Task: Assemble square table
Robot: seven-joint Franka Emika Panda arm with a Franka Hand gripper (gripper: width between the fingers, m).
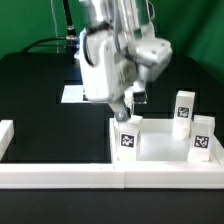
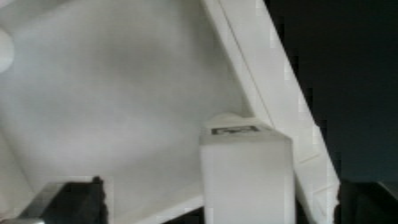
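Arm: white Franka robot arm (image 1: 105, 60) reaches down from above over the black table surface (image 1: 40, 110).
Claw: two-finger gripper (image 1: 127, 110) hangs just above the near-left leg as the exterior view shows it; its dark fingertips (image 2: 75, 195) stand spread at both sides of the wrist view, with nothing pinched between them.
Tabletop: white plastic square tray-like top with a raised rim (image 1: 160, 150) lies flat on the black surface, toward the exterior view's right, just behind the front bar.
Near-left leg: short white tagged leg block (image 1: 129, 135) stands upright in the tray's corner on the exterior view's left; in the wrist view the same block (image 2: 246, 170) rises between the fingertips, close to the tray's rim.
Other legs: two more white tagged blocks stand upright on the tray, one at the far right (image 1: 183, 108), one at the near right (image 1: 203, 140).
Border: long white bar (image 1: 70, 175) runs along the front edge; a short white piece (image 1: 5, 135) sits at the exterior view's left.
Marker board: thin flat white sheet (image 1: 72, 95) lies behind the arm, mostly hidden.
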